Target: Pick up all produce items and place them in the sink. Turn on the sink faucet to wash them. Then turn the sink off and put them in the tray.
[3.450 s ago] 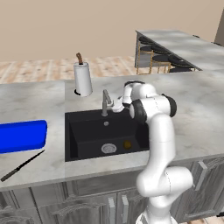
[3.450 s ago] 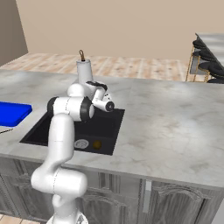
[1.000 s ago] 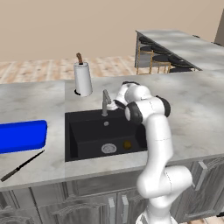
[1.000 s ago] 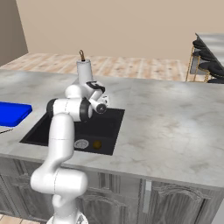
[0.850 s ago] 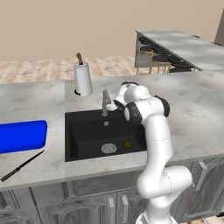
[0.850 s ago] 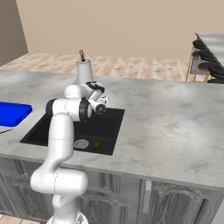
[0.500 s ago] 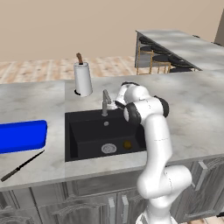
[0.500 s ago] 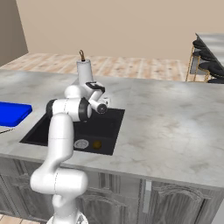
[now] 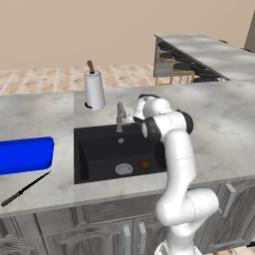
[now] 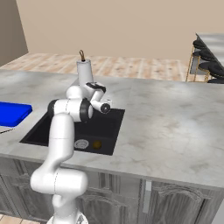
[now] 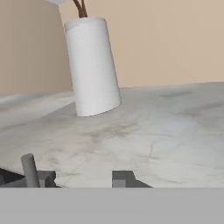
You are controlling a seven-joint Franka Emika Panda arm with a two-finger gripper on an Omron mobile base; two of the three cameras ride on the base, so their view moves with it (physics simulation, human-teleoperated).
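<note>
1. Lying well to the left of the sink, the bright blue tray rests flat on the grey marble counter, with a dark-handled knife just in front of it, slanted toward the counter's front edge.

2. Standing behind the sink's back left corner, a white paper-towel roll rises upright on its holder; the hand view shows the same roll leaning across the frame, tilted by the camera's own roll.

3. Rising at the middle of the sink's back rim, the small grey sink faucet points its short spout over the black basin.

4. Reaching in just right of the faucet, the white arm's gripper hovers at the sink's back edge. Its two dark fingertips show in the hand view with a clear gap between them, so the jaws stand spread and hold nothing.

5. Sitting on the sink floor toward its front right, the round brownish-yellow produce item lies just right of the silver drain.

6. Lining a second counter far behind and right of the sink, dark bar stools stand in a row.
</note>
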